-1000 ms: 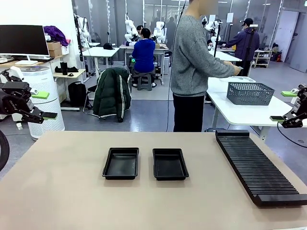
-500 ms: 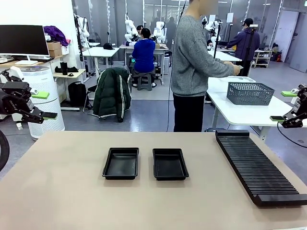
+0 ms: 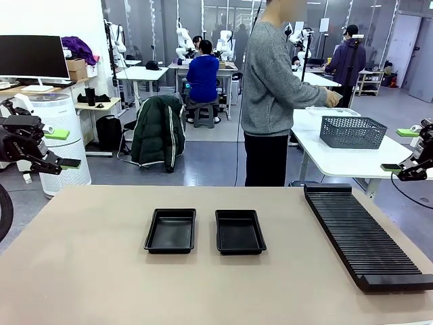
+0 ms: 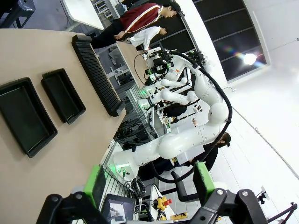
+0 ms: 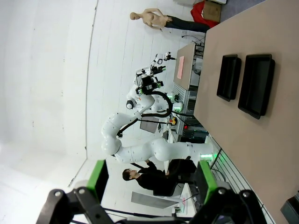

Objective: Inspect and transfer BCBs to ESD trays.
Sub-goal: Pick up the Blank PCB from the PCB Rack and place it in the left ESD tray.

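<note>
Black ESD trays sit side by side at the middle of the counter, both holding nothing; the slotted rack along its right edge looks bare too. Off either side, the left fingers and right fingers hang spread, gripping nothing. Seemingly no transfer has begun: no BCBs are in view.

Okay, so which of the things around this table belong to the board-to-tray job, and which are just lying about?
Job: left ESD tray and right ESD tray, side by side; left gripper and right gripper, both open; black slotted rack, right of the trays.
Lying about: grey mesh basket on the white table behind; dark jacket farther back.
</note>
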`<state>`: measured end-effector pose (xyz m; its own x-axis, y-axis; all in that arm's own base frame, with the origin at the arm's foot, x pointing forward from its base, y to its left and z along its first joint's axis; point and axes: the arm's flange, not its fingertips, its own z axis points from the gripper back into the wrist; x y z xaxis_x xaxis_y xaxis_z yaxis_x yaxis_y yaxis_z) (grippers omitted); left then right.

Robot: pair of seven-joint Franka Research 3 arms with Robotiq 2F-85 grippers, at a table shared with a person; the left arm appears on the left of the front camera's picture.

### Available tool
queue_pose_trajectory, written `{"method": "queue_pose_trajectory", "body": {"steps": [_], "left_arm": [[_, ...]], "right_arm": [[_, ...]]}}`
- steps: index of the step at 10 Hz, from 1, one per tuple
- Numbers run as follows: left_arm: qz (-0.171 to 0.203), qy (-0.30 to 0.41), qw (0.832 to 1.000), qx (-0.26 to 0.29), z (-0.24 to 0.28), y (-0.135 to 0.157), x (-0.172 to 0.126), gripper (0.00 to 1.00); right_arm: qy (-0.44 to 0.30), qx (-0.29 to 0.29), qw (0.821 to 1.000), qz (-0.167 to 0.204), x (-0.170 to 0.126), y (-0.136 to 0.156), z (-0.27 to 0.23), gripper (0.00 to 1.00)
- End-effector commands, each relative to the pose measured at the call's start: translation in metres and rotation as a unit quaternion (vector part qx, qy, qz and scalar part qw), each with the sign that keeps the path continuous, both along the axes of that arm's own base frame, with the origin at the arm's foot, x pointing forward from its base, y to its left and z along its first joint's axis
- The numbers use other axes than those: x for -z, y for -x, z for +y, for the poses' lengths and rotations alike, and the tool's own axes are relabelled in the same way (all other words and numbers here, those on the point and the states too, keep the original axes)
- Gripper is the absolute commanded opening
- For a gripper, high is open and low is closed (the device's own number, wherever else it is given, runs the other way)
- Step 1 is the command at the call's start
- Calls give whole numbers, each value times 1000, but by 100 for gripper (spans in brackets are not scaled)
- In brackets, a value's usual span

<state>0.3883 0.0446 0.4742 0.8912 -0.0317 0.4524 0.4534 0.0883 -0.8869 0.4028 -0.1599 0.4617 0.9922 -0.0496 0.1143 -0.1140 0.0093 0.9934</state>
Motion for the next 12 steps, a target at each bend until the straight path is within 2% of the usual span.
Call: {"method": "queue_pose_trajectory", "body": {"steps": [1, 12], "left_arm": [[0, -1, 1000, 0, 1, 1, -1, 100], [0, -1, 1000, 0, 1, 1, -1, 100]], "right_arm": [[-1, 2, 1000, 0, 0, 1, -1, 100], [-1, 2, 1000, 0, 0, 1, -1, 100]]}}
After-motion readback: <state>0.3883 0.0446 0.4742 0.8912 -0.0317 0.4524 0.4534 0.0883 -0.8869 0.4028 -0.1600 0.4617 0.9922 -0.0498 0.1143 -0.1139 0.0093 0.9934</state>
